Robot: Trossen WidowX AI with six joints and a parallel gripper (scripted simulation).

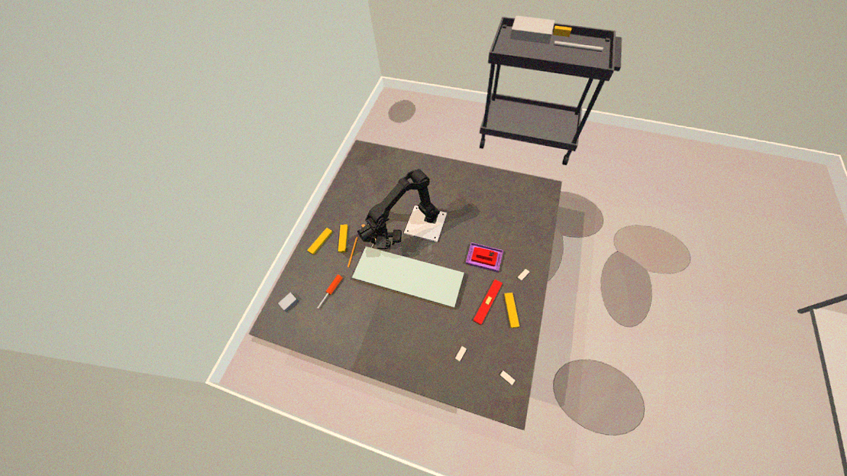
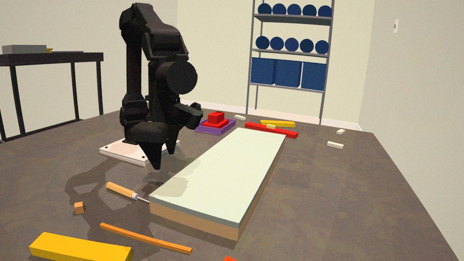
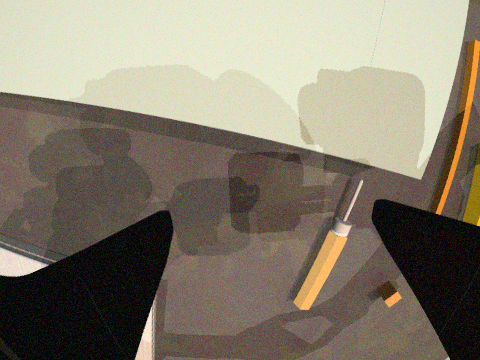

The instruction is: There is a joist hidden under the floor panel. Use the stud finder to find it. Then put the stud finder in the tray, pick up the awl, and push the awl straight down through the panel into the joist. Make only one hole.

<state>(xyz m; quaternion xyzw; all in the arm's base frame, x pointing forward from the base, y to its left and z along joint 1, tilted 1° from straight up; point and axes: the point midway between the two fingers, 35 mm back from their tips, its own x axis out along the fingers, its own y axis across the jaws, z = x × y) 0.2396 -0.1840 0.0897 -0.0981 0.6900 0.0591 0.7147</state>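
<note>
My gripper is open and empty. It hangs low over the dark mat beside the near left end of the pale green floor panel. The awl, with an orange wooden handle and a thin metal tip, lies flat on the mat just below and between the fingers, its tip toward the panel's edge. The red stud finder rests in the purple tray past the panel's far end.
A small orange cube, a thin orange stick and a yellow block lie near the awl. The white base plate is just behind. A red bar lies at the far end, and a red-handled screwdriver lies left of the panel.
</note>
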